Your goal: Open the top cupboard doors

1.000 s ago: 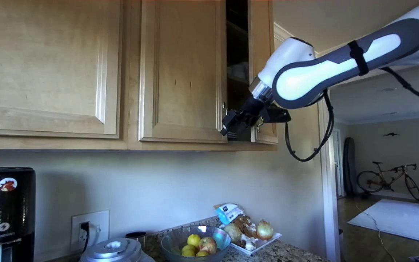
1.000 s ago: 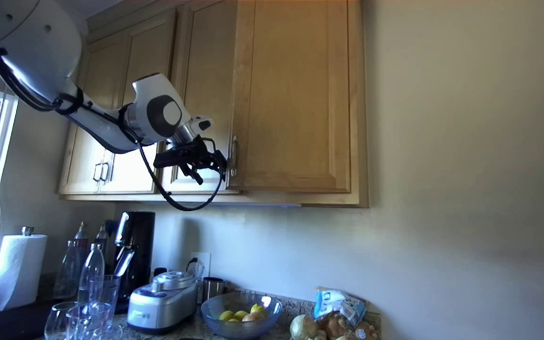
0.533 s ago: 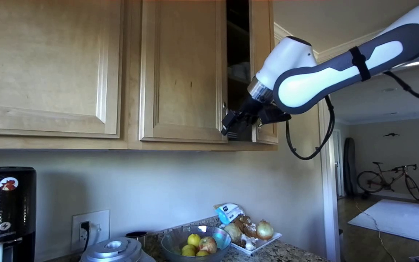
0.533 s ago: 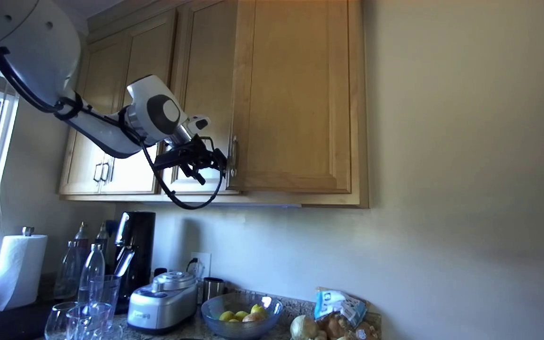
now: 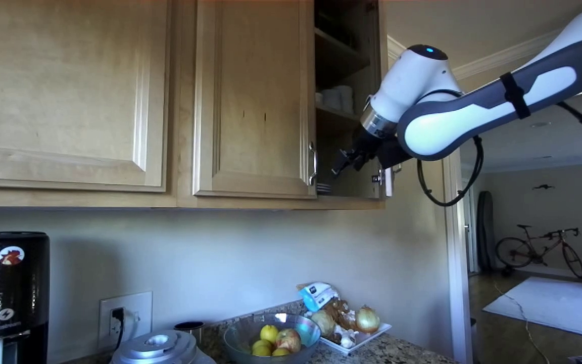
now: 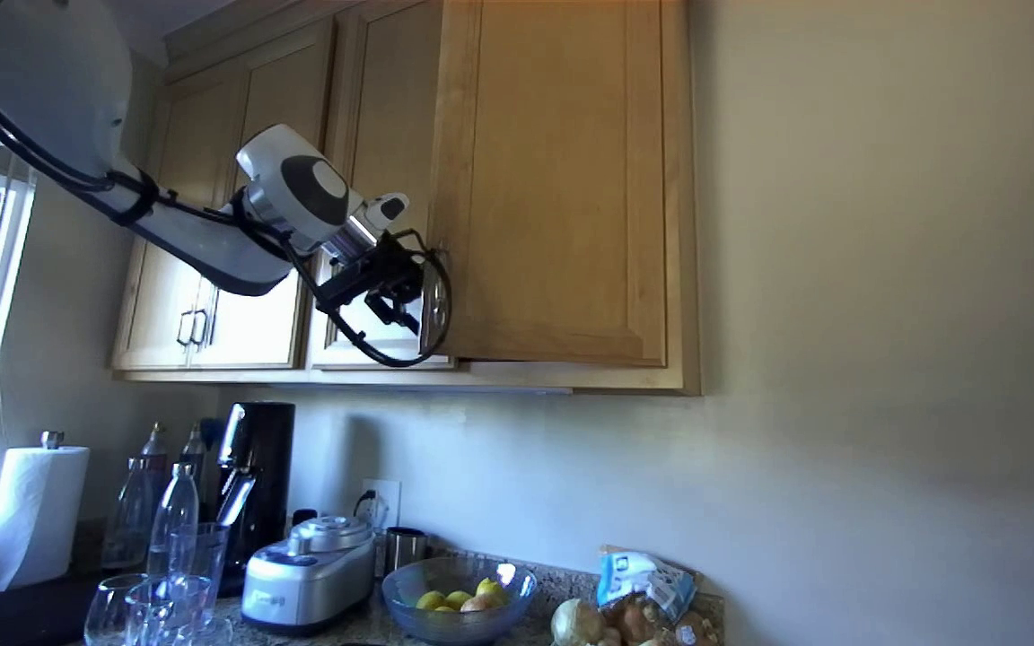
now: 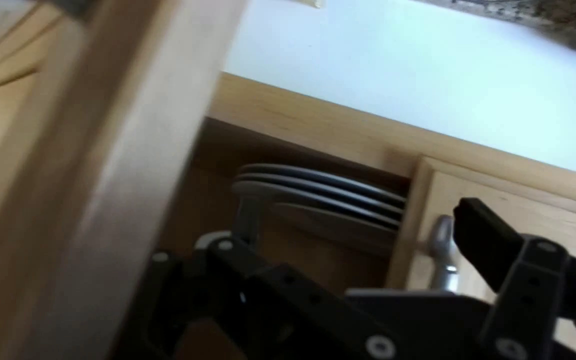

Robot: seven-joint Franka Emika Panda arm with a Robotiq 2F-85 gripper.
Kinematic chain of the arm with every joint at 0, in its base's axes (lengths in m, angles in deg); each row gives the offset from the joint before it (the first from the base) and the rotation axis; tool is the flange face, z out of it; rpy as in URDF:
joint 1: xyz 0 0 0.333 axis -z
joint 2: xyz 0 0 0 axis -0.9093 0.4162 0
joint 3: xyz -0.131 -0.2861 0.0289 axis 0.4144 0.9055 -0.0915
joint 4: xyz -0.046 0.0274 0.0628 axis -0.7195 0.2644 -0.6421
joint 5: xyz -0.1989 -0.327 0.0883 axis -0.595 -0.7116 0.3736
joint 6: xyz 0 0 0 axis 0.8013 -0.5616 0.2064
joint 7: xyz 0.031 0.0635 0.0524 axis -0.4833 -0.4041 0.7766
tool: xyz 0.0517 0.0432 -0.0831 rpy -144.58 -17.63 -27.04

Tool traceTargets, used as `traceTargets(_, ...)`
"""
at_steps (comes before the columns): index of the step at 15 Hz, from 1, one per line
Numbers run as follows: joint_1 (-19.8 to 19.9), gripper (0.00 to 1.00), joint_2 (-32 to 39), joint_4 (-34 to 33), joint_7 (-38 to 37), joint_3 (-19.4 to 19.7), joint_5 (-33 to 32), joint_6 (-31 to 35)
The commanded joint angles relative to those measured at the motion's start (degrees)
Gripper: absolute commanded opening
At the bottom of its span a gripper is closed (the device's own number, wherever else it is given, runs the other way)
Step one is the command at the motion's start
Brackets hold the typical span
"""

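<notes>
While the door point(image 6: 562, 179) beside your hand point(image 7: 360, 230), fingers point(image 7: 485, 237) apart, stands part-open, its opening seems unfinished; next, push it wider.

The arm point(image 6: 203, 242) reached in from an upper corner in both exterior views, its forearm point(image 5: 483, 111) sloping down toward the wrist point(image 5: 412, 81). The white wrist housing leaned at a tilt, its raised end finished by a dark cap point(image 5: 419, 51) on which a small blue light point(image 5: 429, 50) showed. At its lower end a bare metal collar point(image 5: 378, 123) led to the black gripper point(image 5: 347, 163), which slanted downward, tips lowermost. In the wrist view its two fingers point(image 7: 490, 242) stood well apart, with a clear gap between them. A black cable point(image 5: 480, 154) ran along the forearm and drooped in a loose loop below the wrist.
</notes>
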Motion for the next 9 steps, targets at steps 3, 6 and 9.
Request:
traceTargets(3,7.28,1.00,-6.35,4.16,-1.22,0.91,-7.15,-1.92)
traceTargets(6,8.52,1.00,-8.55,5.62,-0.39,1.63,-10.00,-4.50)
traceTargets(9,7.83,1.00,-10.78,6.89,1.25,3.10,-12.00,-8.35)
